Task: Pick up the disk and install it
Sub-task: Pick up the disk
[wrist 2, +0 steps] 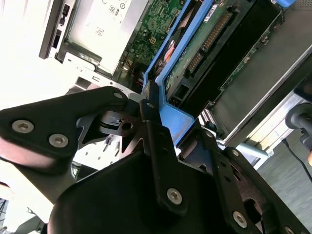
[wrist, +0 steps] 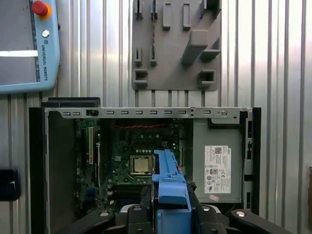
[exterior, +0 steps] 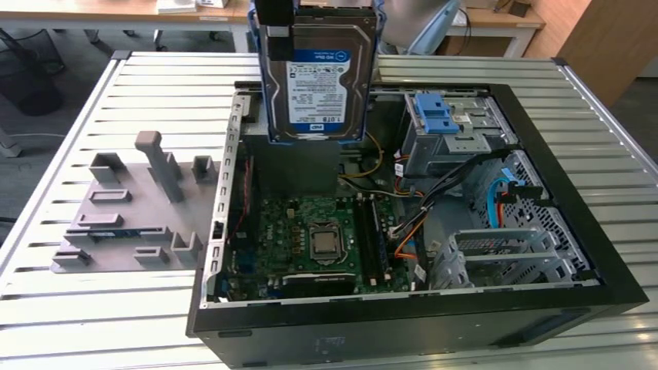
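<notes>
ROBOT ARM HOLDS DRIVE OVER OPEN COMPUTER: A black gripper [wrist: 169, 207] grasps a flat, rectangular silver-metal disk [exterior: 317, 77] and holds it upright, its blue-and-white label facing the exterior camera. Below it an open black computer case [exterior: 411, 320] lies on its side on a slatted metal table [exterior: 92, 308]. In the exterior view the disk hangs over the far end of the case, beyond the green motherboard [exterior: 308, 231]. Its lower edge appears to sit near the case's rim, though from this angle it cannot be judged whether it has dipped inside.

In the second wrist view the black fingers [wrist 2: 157, 141] are clenched on the blue plastic carrier frame [wrist 2: 178, 119] that runs round the disk's edges. The drive's green circuit-board underside shows past them.

Toward the exterior view's right of the disk, a blue plastic latch [exterior: 437, 116] sits atop a grey metal drive cage [exterior: 483, 123] inside the case. A grey box-shaped power supply with a white sticker [wrist: 217, 165] fills one end of the case in the first wrist view.

A grey moulded fixture plate with upright posts and slots [exterior: 134, 216] lies on the table just beside the case, on the exterior view's left. A pale blue control pendant with a red button [wrist: 29, 48] rests on the table, apart from the case.
</notes>
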Motion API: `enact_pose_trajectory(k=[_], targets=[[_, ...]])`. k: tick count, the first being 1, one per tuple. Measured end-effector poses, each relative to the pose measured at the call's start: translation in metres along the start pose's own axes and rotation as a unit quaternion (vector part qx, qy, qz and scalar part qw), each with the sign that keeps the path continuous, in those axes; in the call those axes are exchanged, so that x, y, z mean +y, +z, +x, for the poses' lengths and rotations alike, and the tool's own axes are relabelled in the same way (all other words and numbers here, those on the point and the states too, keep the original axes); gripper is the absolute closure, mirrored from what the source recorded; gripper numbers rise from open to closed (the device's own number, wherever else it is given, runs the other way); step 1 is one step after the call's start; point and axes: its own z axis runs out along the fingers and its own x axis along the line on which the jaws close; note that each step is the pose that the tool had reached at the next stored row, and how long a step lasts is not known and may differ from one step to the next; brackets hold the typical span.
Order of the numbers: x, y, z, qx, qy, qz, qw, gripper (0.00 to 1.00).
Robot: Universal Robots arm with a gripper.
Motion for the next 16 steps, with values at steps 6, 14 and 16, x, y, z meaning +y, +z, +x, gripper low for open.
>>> enact_pose_trajectory(k=[6,14,16], targets=[[-0.0063,0.0002,0.0055,0.0000,0.000,0.0000,1.0000,0.63],[-0.0201,0.0004,0.0091,0.0000,0.000,0.0000,1.0000,0.63],[-0.0232,0.0005,0.0096,0.0000,0.000,0.0000,1.0000,0.63]])
